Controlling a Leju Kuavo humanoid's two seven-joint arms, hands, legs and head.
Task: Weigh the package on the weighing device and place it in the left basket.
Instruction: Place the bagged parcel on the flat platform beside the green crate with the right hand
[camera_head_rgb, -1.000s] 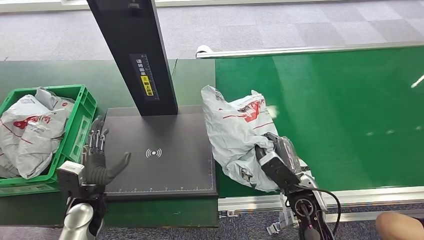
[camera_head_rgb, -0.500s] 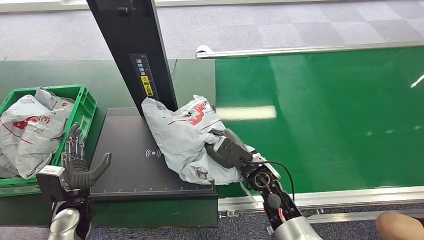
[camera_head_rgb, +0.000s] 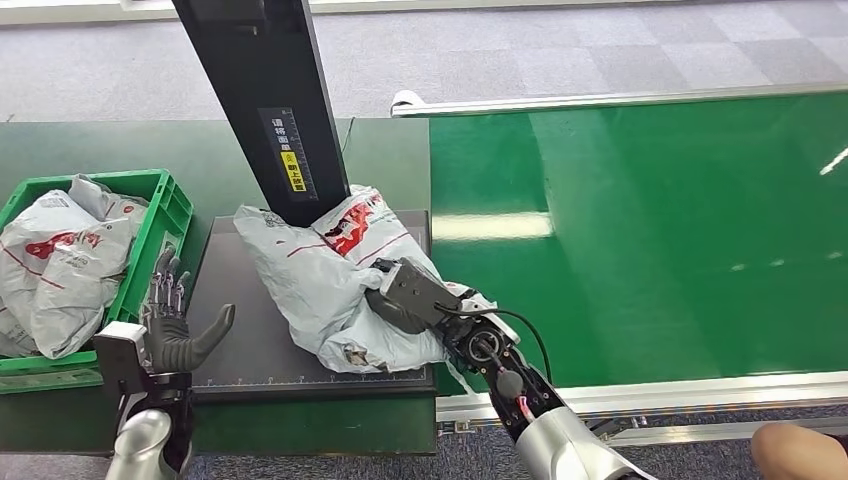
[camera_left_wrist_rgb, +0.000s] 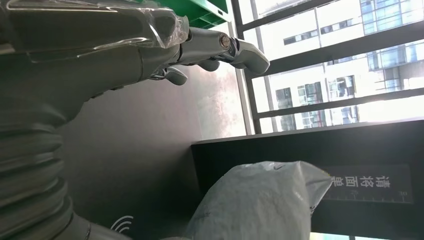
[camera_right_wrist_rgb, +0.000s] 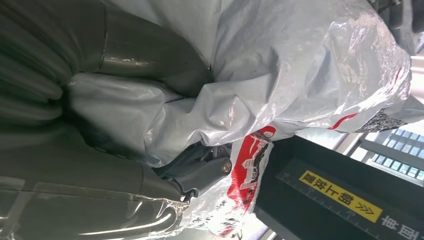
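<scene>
A grey plastic package (camera_head_rgb: 320, 280) with red print lies on the black weighing plate (camera_head_rgb: 240, 330), its far end against the black post (camera_head_rgb: 265, 100). My right hand (camera_head_rgb: 400, 295) grips the package's near right side; in the right wrist view the thumb and fingers (camera_right_wrist_rgb: 200, 172) press into the crumpled bag (camera_right_wrist_rgb: 300, 70). My left hand (camera_head_rgb: 175, 325) hovers open at the plate's left edge, fingers spread, between the plate and the green basket (camera_head_rgb: 165, 200). The left wrist view shows the spread fingers (camera_left_wrist_rgb: 220, 47) and the package's end (camera_left_wrist_rgb: 255, 205).
The green basket at the left holds other grey packages (camera_head_rgb: 60, 260). A green conveyor belt (camera_head_rgb: 650, 230) with a metal rim runs to the right of the scale. A person's knee (camera_head_rgb: 800, 452) shows at the lower right corner.
My right hand has carried the package leftwards from the belt onto the weighing plate. My left hand drew back to the plate's left edge and stays open.
</scene>
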